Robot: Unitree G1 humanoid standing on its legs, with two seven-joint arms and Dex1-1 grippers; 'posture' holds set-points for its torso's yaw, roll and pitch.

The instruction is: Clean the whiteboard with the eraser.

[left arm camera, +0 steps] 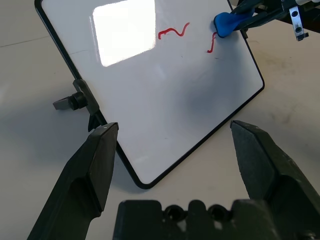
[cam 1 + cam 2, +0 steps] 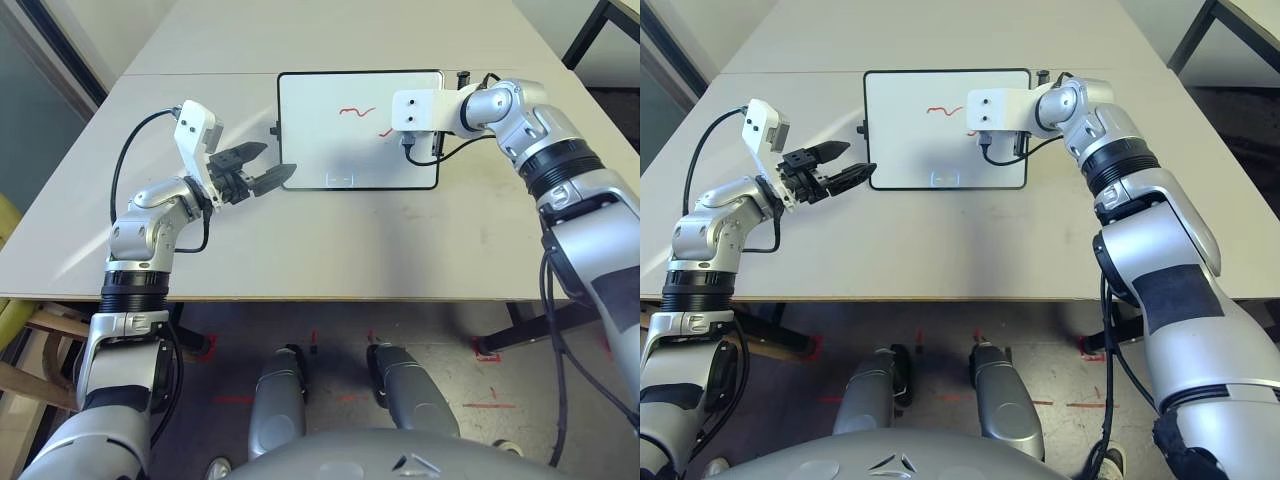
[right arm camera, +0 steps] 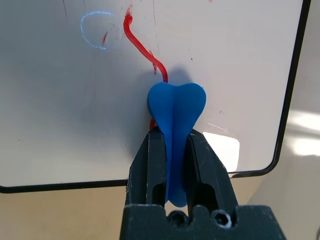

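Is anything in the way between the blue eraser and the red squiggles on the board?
Nothing visible is. The right gripper has its jaws shut on the small bright blue bone-shaped eraser, which is already at one red squiggle mark on the white rectangular black-framed whiteboard. The board between it and the other squiggle is bare.

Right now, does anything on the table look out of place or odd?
Nothing stands out. The whiteboard stands tilted on the table, with red marks on it. The right gripper holds the eraser against one mark; the left gripper waits open beside the board.
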